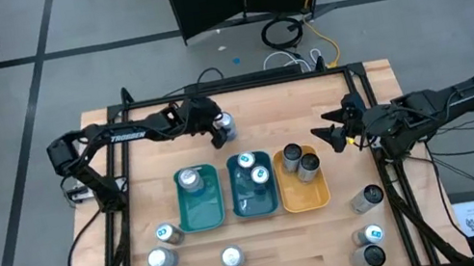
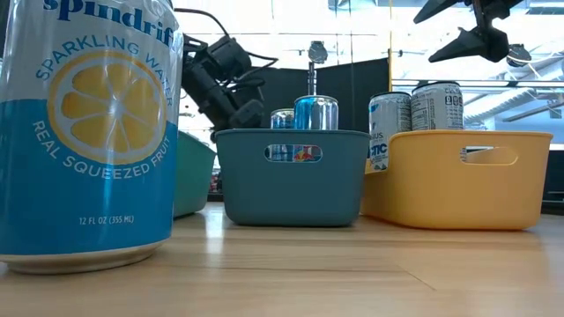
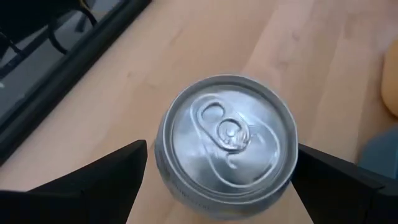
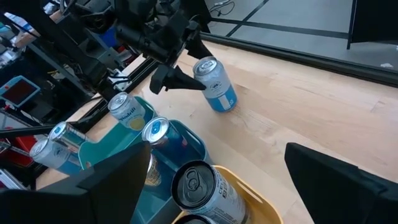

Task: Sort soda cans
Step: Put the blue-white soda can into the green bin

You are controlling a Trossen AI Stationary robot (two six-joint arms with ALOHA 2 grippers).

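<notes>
Overhead, the wooden bench (image 1: 268,255) carries three trays side by side: a green tray (image 1: 202,219) with one can, a teal tray (image 1: 256,206) with two blue-topped cans, and an orange tray (image 1: 306,197) with two dark-topped cans. The left claw (image 1: 220,128) sits behind the trays at a lone soda can (image 1: 226,126), its fingers spread to either side of the can. The right claw (image 1: 334,130) hangs open just beside the orange tray's far right corner, holding nothing. Three loose cans (image 1: 168,234) stand near the front left of the bench, and three more (image 1: 367,197) stand near the front right.

From bench height, a large blue can with a lemon label (image 2: 88,132) fills the near left. Behind it stand the teal tray (image 2: 295,176) and the orange tray (image 2: 458,180), can tops showing above their rims. The right claw (image 2: 471,26) hangs above the orange tray, fingers apart.

Through the left wrist camera, the silver top of the lone can (image 3: 227,134) lies between the two dark fingers (image 3: 93,177), with a gap visible on the left side, so the claw is open around it and not clamped.

Through the right wrist camera, the left claw (image 4: 183,62) is seen farther off with that same can (image 4: 216,84) upright on the bench between its fingers. Nearer, a dark-topped can (image 4: 205,186) stands in the orange tray, and a blue-topped can (image 4: 155,130) in the teal one.
</notes>
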